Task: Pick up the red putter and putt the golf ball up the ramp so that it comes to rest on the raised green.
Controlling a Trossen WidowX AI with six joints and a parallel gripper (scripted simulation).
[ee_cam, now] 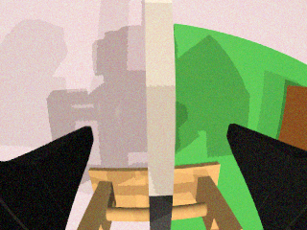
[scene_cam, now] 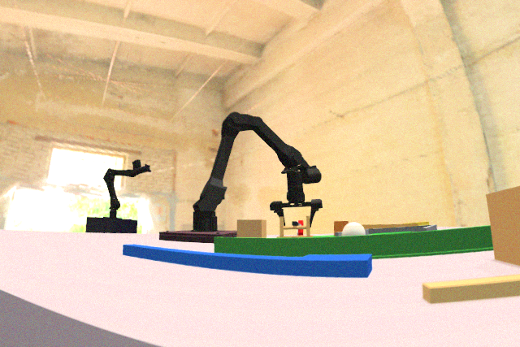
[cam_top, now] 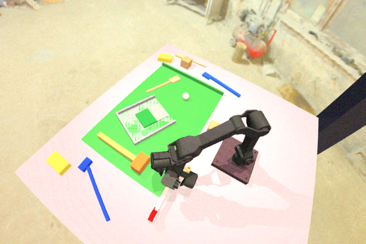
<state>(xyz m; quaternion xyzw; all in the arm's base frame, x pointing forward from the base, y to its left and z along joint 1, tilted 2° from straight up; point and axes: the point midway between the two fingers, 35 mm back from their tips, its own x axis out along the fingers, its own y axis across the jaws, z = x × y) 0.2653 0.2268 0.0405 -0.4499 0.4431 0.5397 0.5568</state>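
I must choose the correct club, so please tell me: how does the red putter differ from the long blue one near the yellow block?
The red putter has a pale shaft and a red head; the blue putter is blue all over. The red putter's grip end rests on a small wooden stand under the open gripper; the blue putter lies flat, away from the arm. Both lie on the pink surface.

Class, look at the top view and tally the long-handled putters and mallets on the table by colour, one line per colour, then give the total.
blue putters: 2
tan wooden mallets: 3
red putter: 1
Total: 6
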